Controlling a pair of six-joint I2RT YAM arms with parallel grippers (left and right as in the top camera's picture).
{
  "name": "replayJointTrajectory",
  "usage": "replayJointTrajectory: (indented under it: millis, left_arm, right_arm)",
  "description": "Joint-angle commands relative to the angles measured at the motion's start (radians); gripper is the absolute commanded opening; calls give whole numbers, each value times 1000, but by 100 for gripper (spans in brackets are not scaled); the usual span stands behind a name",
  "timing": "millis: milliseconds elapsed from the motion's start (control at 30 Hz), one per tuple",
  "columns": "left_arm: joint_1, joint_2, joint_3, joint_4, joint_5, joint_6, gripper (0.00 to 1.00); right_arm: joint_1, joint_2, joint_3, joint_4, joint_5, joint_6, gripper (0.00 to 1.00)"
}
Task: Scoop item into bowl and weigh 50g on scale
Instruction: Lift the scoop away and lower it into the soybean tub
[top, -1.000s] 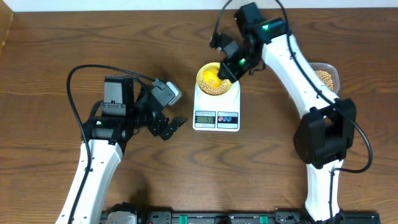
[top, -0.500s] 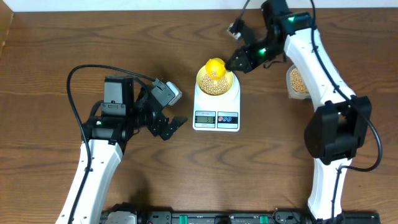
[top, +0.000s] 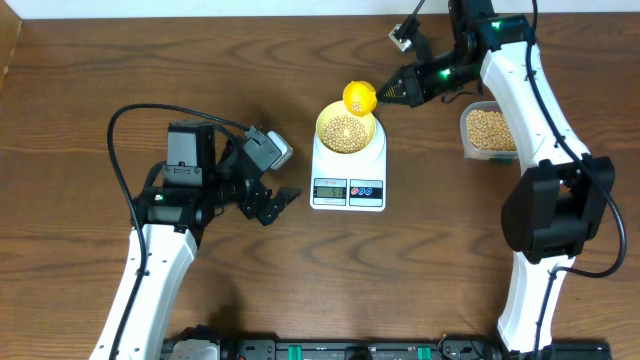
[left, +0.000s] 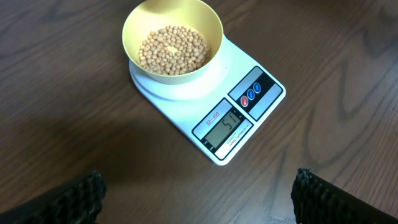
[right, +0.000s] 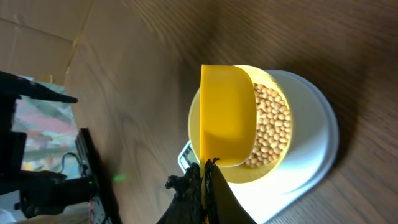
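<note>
Beans (left: 173, 50) fill the lower part of the pale yellow-green bowl (left: 210, 28), which sits on the platform of the white scale (left: 180, 109) on the tabletop (top: 450, 250). The display appears to read just above the target. More beans lie in the clear tub (top: 463, 130) to the right. The right end effector (top: 392, 90) is clamped on the handle of the yellow scoop (right: 225, 115), which hangs over the bowl's far rim; its visible face shows no beans. The left end effector (left: 198, 199) stands wide and holds nothing, hovering near the scale.

The beans are judged small, hard, smooth and light, so they will roll and scatter. They are best moved by scoop, held at the handle and kept level. The bowl looks light and rigid, and would be taken at its rim.
</note>
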Motion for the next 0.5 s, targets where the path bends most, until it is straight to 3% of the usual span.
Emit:
replayJointTrajectory:
  millis: [0, 467]
  left_arm:
    - [5, 6, 10, 1, -6, 14, 97]
    - [5, 6, 10, 1, -6, 14, 98]
  right_arm:
    - [-22, -57, 4, 0, -87, 14, 1]
    - [-360, -183, 4, -131, -133, -44, 1]
